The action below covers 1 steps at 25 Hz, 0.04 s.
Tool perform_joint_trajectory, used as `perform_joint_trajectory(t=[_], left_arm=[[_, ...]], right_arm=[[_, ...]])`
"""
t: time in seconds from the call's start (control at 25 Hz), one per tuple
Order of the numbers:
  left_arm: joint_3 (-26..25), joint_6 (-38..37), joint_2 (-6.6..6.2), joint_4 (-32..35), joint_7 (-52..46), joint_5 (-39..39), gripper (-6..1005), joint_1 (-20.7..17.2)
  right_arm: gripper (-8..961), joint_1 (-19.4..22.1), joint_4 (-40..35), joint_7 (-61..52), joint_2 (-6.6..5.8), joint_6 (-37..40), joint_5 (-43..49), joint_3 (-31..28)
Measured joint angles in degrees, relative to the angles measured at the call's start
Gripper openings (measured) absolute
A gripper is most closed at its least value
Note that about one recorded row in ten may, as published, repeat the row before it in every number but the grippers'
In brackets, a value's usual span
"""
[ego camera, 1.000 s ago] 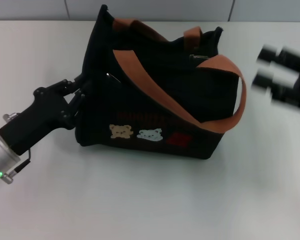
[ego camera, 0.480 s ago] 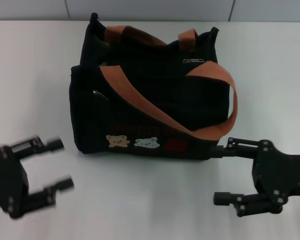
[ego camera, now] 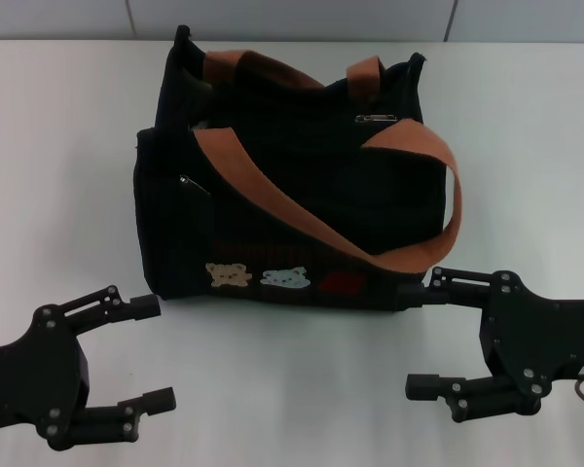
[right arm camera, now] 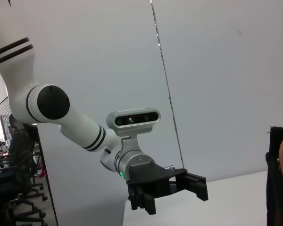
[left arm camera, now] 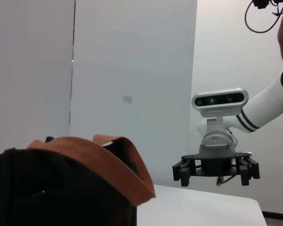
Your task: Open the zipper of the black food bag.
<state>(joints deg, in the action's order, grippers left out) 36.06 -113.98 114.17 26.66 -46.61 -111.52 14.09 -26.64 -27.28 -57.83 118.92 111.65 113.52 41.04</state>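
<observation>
Left claw (ego camera: 151,352) and right claw (ego camera: 420,334), both with fingers spread and gripping nothing, hover low over the white surface (ego camera: 292,389), flanking the near corners of the boxy black fabric food bag (ego camera: 292,209) with orange-brown webbing straps (standing upright, mid-surface). Its black top-rim zipper's flat silver pull (ego camera: 376,120) lies near the bag's right end.

The black food bag (ego camera: 292,195) sits behind and between left claw (ego camera: 151,352) and right claw (ego camera: 423,333).

Black food bag (ego camera: 302,195), orange-brown straps (ego camera: 273,190), red label (ego camera: 341,283)
</observation>
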Motion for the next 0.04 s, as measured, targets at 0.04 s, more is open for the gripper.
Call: perform_joint_trajectory(t=[0.04], left_arm=[[0.0,-0.1,0.0,0.0,0.0,0.0,866,0.0]], right_arm=[[829,0.0,0.0,0.0,0.0,0.0,-0.1,0.0]])
